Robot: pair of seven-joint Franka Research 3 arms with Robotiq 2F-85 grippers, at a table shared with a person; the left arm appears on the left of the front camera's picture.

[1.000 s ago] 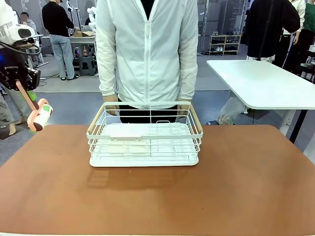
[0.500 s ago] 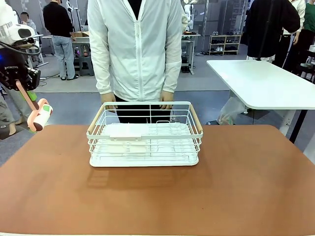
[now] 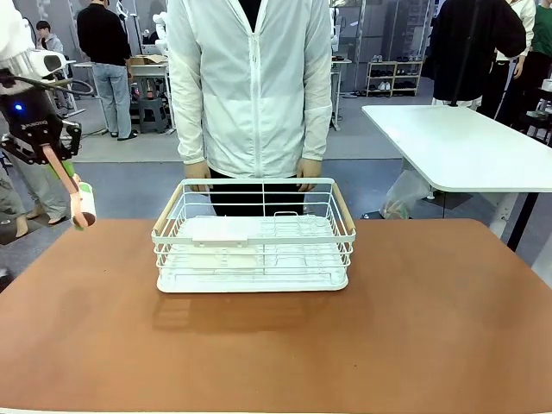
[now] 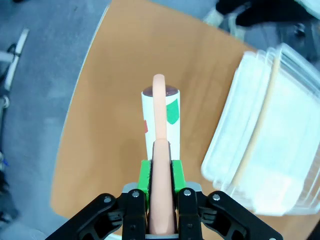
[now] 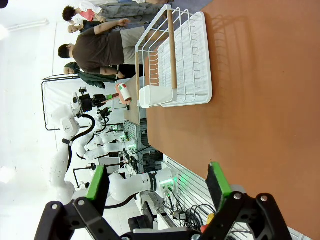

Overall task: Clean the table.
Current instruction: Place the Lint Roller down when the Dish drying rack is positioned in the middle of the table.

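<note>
Left hand [image 4: 161, 192] clamped on peach-handled white lint roller [image 4: 160, 117], up over surface's left edge.
Reddish-brown surface [image 3: 285, 345] spreads before me, white wire basket [image 3: 254, 235] near far edge; my right hand [image 5: 157, 187] open.

Front view faces across the table [image 3: 276, 345]; both wrist views share its basket [image 3: 254, 237].

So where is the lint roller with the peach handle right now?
In the front view, the peach-handled lint roller hangs at the far left, clamped in the left gripper, above the reddish-brown table's left edge, well left of the white wire basket.
</note>
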